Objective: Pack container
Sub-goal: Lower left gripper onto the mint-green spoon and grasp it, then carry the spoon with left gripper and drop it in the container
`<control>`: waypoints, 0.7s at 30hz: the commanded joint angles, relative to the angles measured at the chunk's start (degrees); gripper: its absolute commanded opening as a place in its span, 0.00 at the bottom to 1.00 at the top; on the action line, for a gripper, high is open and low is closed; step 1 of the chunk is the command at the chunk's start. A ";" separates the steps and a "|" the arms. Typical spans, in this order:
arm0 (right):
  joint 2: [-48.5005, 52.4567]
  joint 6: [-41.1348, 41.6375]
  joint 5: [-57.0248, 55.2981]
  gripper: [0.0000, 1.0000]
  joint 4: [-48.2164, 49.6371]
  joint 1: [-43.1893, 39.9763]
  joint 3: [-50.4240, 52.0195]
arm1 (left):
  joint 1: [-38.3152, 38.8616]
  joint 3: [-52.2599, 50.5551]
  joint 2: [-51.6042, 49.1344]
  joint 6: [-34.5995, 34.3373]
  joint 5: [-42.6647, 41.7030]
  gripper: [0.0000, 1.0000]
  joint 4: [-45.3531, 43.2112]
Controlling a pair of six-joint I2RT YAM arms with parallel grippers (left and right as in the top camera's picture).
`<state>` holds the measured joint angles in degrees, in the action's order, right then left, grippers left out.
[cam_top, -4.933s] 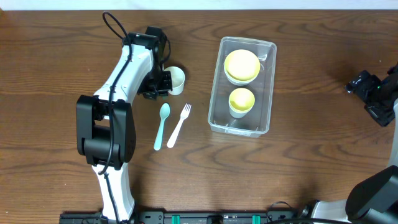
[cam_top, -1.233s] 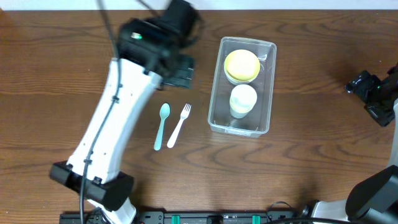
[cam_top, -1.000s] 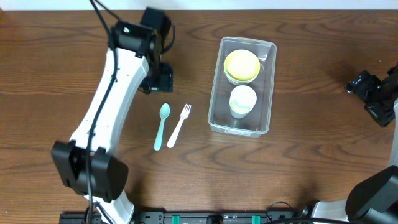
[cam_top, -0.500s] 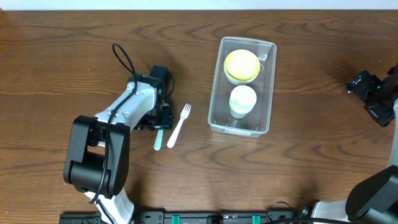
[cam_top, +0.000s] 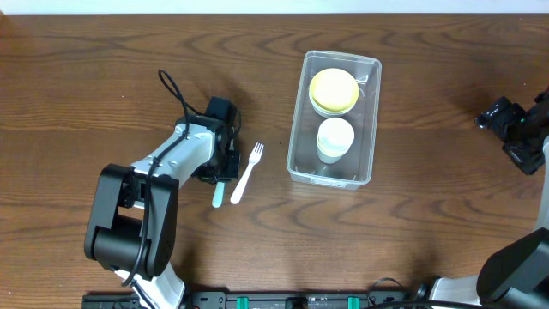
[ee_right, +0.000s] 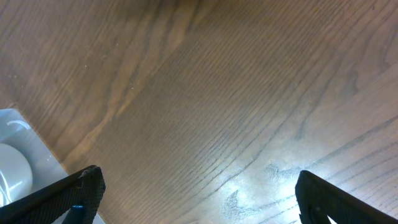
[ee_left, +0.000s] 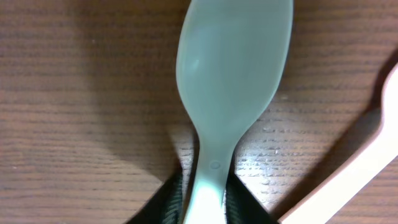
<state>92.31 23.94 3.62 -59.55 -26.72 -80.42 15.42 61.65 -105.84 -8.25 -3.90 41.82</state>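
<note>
The clear plastic container [cam_top: 371, 120] stands right of centre. It holds a yellow bowl [cam_top: 333, 90] at its far end and a white cup [cam_top: 334, 137] nearer me. A teal spoon [ee_left: 233, 81] lies on the wood; my left gripper [cam_top: 225, 165] is down on it, fingers closed against both sides of its handle [ee_left: 208, 193]. Its lower handle shows in the overhead view [cam_top: 218, 196]. A white fork [cam_top: 245, 172] lies just right of the spoon, also in the left wrist view [ee_left: 348, 168]. My right gripper [cam_top: 515, 129] is open and empty at the far right edge.
The wooden table [cam_top: 429, 232] carries nothing else. In the right wrist view a corner of the container [ee_right: 18, 134] shows at the left, with bare wood between the fingers.
The white cup went from beside my left gripper into the container, onto the yellow cup. My left arm then swung back and dropped onto the teal spoon, where it has closed on the handle.
</note>
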 commanded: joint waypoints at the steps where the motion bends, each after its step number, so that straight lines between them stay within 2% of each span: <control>1: 0.17 0.87 -0.20 0.99 -0.07 -0.11 0.13 | -0.24 -1.03 -1.20 0.31 2.01 0.15 2.01; 6: 0.17 0.87 -0.20 0.99 -0.07 -0.11 0.11 | -0.24 4.46 -0.09 -0.39 2.16 0.09 9.55; 15: 0.17 0.87 -0.20 0.99 -0.07 -0.11 0.11 | 1.16 24.87 8.57 -1.92 -0.90 0.08 25.03; 21: 0.17 0.87 -0.20 0.99 -0.07 -0.11 0.11 | 9.44 32.98 14.45 -4.20 -4.09 0.06 23.61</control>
<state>92.31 23.94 3.62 -59.55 -26.72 -80.42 20.71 92.62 -93.34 -10.26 -5.87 66.17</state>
